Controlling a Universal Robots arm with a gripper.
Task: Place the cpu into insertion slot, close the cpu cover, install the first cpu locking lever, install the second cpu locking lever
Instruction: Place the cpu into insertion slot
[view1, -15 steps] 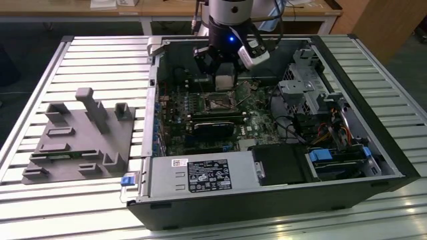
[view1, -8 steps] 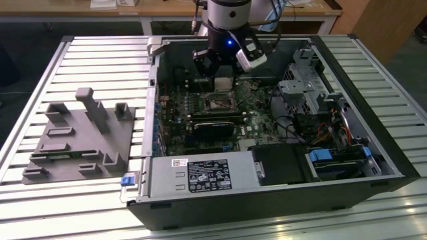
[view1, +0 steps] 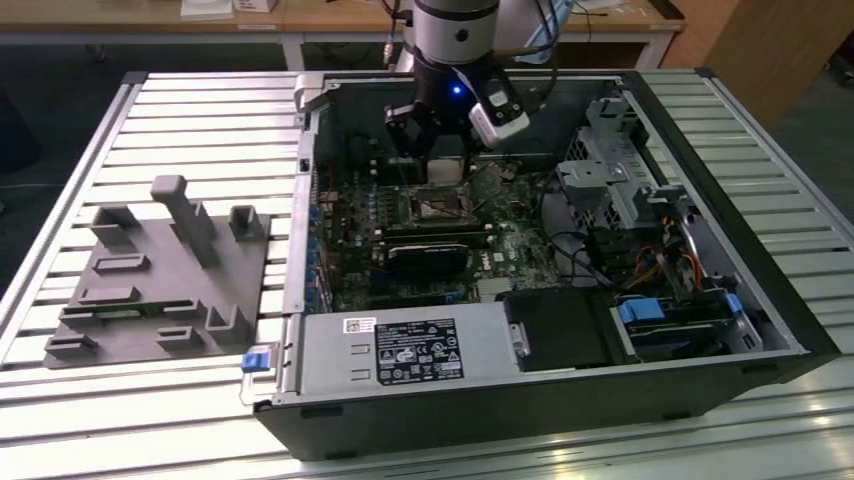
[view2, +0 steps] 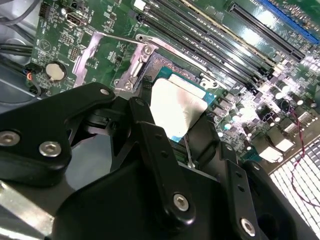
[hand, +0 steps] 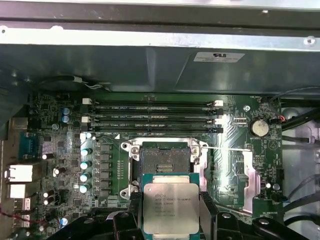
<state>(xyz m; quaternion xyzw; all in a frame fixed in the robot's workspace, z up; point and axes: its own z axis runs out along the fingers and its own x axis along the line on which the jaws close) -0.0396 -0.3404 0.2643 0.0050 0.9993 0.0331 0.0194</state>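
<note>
My gripper (hand: 171, 216) is shut on the cpu (hand: 170, 207), a flat square chip with a silvery top, with one black finger on each of two opposite edges. In the first wrist view the chip hangs just short of the insertion slot (hand: 164, 160), whose dark centre lies bare inside its metal rim. The second wrist view shows the cpu (view2: 177, 107) between the black fingers (view2: 145, 117), over the green board. The cpu cover (view2: 95, 52), a thin silvery frame, lies swung open beside the slot. In the exterior view my gripper (view1: 447, 165) stands low inside the open computer case, right behind the insertion slot (view1: 438, 208).
Long black memory slots (hand: 155, 117) run along one side of the socket. A black block (view1: 427, 252) sits in front of the socket in the exterior view, with drive cages (view1: 627, 180) and cables at the exterior view's right. A grey fixture (view1: 160, 275) lies on the slatted table.
</note>
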